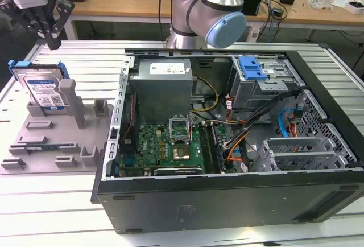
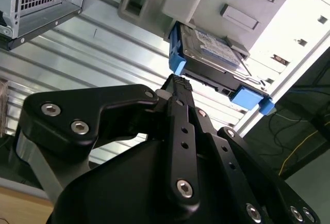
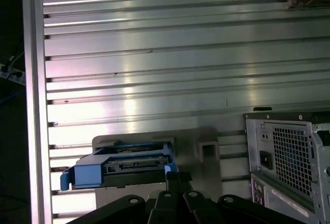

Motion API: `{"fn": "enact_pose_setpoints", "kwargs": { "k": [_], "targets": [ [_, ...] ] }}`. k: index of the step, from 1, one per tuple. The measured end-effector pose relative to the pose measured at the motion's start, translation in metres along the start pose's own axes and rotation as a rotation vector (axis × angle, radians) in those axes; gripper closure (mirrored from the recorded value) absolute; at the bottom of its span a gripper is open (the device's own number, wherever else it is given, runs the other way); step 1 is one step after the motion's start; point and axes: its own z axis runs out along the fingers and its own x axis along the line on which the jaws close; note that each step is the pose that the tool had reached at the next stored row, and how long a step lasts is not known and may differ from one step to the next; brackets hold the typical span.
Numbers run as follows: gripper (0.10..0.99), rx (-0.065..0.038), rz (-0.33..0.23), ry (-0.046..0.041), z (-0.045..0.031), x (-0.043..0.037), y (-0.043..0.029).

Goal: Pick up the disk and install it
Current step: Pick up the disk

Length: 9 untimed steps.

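Observation:
The disk [image 1: 42,87], a silver drive with a blue-and-white label in a bright blue bracket, leans upright in a grey holder [image 1: 45,139] at the exterior view's left. My gripper [image 1: 51,42] hangs just above and behind its top edge, apart from it. In the second wrist view the fingertips [image 2: 178,83] meet with nothing between them, short of the disk [image 2: 211,48]. The first wrist view has the disk [image 3: 124,164] edge-on, close beside the gripper [image 3: 172,175].
An open computer case [image 1: 227,201] lies beside the holder, with a grey power supply box [image 1: 162,87], a green board and a drive bay carrying a blue clip [image 1: 253,68]. The arm's base [image 1: 210,8] stands behind it. All rests on a ribbed metal table [image 3: 154,53].

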Motion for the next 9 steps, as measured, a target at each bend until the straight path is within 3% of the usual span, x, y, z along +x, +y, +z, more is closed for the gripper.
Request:
{"fn": "enact_pose_setpoints", "kwargs": {
  "k": [9],
  "targets": [
    [0.980,-0.001,-0.226,0.0145,0.0028,0.0001,-0.0001]
  ]
}}
